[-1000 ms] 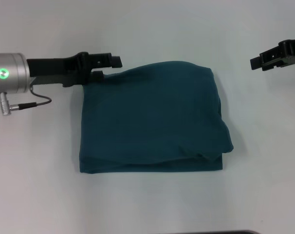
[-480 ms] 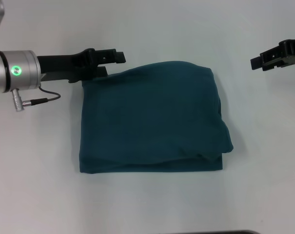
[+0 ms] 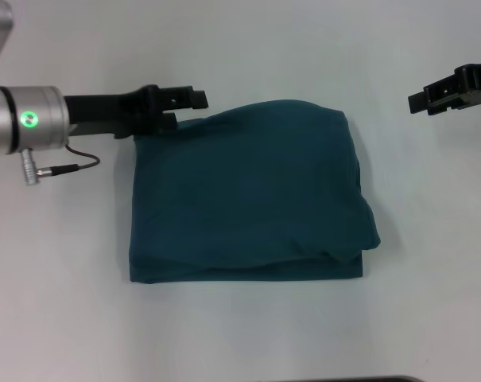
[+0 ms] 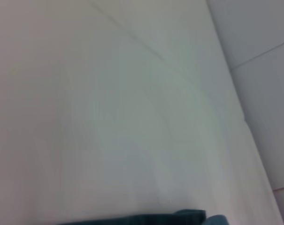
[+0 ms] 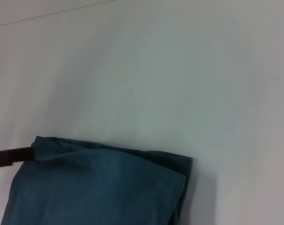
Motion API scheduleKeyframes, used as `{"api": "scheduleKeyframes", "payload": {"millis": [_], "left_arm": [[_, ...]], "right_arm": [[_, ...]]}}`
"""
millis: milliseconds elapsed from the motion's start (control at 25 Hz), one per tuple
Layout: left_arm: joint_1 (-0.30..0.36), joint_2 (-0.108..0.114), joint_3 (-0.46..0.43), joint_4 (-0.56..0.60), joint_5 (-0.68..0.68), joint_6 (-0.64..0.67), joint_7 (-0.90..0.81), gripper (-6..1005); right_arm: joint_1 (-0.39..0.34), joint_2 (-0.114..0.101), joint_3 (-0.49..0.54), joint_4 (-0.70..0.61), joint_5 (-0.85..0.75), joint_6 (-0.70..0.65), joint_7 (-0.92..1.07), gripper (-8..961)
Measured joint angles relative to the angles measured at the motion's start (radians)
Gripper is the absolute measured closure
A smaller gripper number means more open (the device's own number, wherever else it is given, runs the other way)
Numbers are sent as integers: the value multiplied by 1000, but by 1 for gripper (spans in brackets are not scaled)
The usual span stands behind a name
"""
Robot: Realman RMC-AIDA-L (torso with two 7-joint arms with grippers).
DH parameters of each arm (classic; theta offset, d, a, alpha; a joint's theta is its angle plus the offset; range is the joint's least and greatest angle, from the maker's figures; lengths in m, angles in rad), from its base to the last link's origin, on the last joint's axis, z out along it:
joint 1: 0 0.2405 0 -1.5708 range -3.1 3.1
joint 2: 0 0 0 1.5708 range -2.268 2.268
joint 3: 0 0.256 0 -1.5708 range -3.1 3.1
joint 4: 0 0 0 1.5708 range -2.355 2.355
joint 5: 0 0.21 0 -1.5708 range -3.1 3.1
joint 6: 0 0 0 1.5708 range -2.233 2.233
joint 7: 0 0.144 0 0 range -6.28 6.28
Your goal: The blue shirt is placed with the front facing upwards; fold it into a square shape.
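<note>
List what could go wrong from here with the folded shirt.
The left gripper sits at the far-left corner of the shirt; if cloth is snagged there, pulling away could drag the fold open. The near-right corner bulges past the layers beneath and may slump. The right gripper hangs clear of it.

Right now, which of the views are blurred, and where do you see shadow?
Head view: sharp, with soft shadows along the left and right edges of the folded dark teal-blue cotton shirt. Left wrist view: blurred, mostly the pale white table. Right wrist view: soft, with faint shadow beside the shirt's corner.
</note>
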Motion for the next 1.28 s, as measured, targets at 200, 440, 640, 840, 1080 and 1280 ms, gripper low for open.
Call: {"api": "scheduleKeyframes", "payload": {"millis": [200, 440, 640, 840, 1080, 1280], "left_arm": [[45, -1, 0, -69, -40, 49, -4, 202], [52, 10, 7, -62, -37, 61, -5, 203], [57, 23, 5, -57, -11, 59, -18, 203], [63, 30, 1, -57, 21, 50, -48, 203], [65, 32, -1, -58, 27, 56, -62, 204], [88, 45, -5, -110, 11, 136, -74, 204]], "right_arm": [[-3, 0, 1, 0, 0, 0, -2, 521], [3, -2, 7, 0, 0, -2, -2, 521], [5, -2, 7, 0, 0, -3, 4, 521], [5, -1, 8, 0, 0, -5, 10, 522], [4, -3, 8, 0, 0, -5, 14, 522], [4, -5, 8, 0, 0, -1, 14, 522]]}}
